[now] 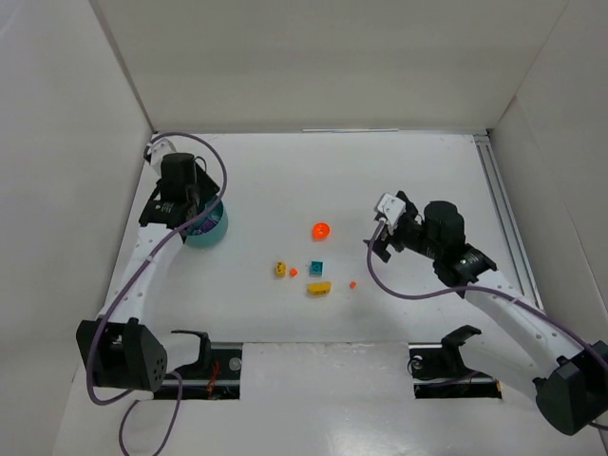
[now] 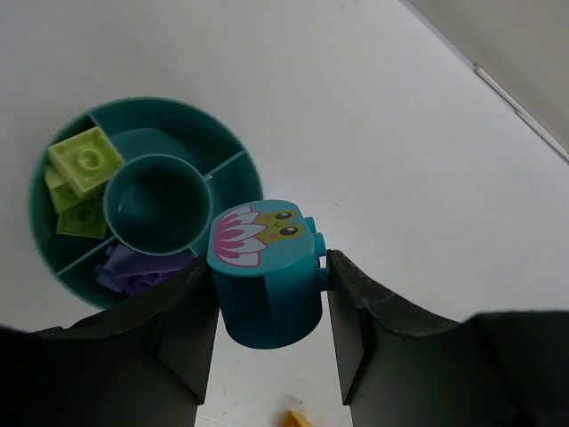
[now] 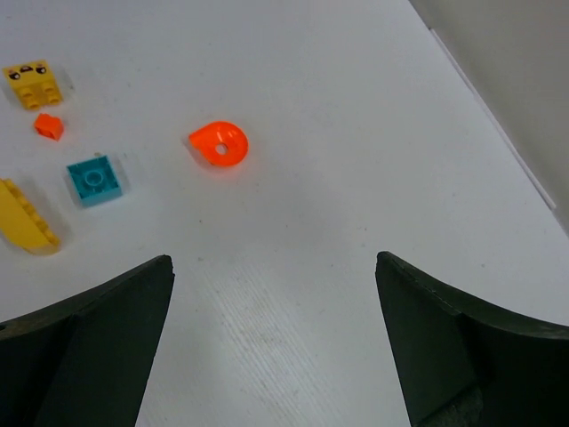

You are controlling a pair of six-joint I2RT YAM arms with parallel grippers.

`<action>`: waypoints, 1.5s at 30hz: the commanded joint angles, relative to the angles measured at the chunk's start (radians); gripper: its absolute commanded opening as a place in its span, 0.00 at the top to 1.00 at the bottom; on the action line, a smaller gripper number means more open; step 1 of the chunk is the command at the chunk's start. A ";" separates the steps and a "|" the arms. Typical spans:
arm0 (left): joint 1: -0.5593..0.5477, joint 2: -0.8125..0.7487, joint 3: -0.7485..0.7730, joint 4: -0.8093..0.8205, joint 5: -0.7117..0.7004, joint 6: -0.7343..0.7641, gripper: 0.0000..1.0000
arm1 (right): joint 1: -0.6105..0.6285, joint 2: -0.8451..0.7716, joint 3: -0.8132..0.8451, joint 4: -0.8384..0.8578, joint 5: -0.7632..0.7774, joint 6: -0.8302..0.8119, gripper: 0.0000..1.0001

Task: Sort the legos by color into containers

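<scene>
Left fingers (image 2: 178, 338) clamp a teal block (image 2: 267, 294) just beside the dish (image 2: 151, 124); right fingers (image 3: 98, 338) gape, empty. Lime pieces (image 2: 84, 160) and purple pieces (image 2: 133, 267) lie inside it; you have the orange round piece (image 3: 220, 144), teal square (image 3: 92, 178) and yellow pieces (image 3: 31, 82) left, well apart from it.

You have one dish (image 2: 169, 120), three orange legos (image 1: 320, 230), two yellow legos (image 1: 318, 288), two teal legos (image 1: 316, 266) and at least two lime legos (image 2: 84, 160); the purple legos (image 2: 133, 267) can't be counted.
</scene>
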 commanded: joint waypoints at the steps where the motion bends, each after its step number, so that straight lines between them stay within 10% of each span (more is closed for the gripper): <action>1: 0.052 0.030 0.077 -0.032 -0.031 -0.015 0.82 | -0.023 0.017 0.013 -0.014 0.008 0.001 0.00; 23: 0.088 0.203 0.135 -0.163 -0.169 -0.060 0.70 | -0.118 0.106 0.022 -0.035 -0.045 0.001 0.00; 45: -0.026 0.090 0.144 -0.106 -0.099 -0.026 0.00 | -0.118 0.089 0.004 -0.035 -0.063 0.019 0.00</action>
